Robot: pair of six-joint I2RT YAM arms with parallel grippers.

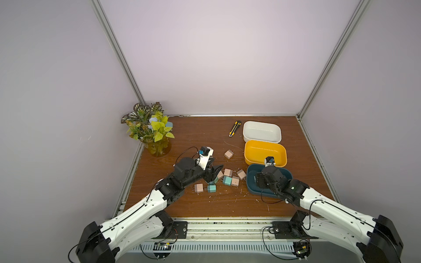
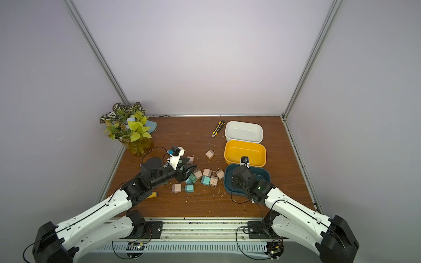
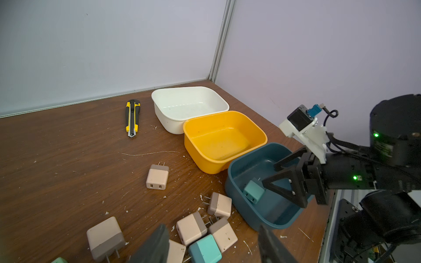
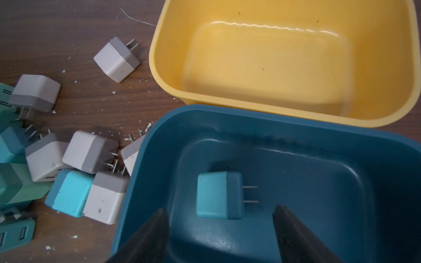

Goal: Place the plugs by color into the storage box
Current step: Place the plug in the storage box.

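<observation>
The plugs (image 3: 157, 180) look light, stiff, slick; best pinched across flat sides, not prongs (image 3: 161, 163); right jaws released, left jaws parted, empty.

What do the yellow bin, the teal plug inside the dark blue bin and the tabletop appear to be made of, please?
The yellow bin: moulded plastic, smooth and glossy; a wavy highlight runs across its floor. The teal plug in the dark blue bin: matte two-tone plastic, with thin grey prongs that look metal. The tabletop: brown wood grain, possibly laminate; scuffed and flecked white.
</observation>
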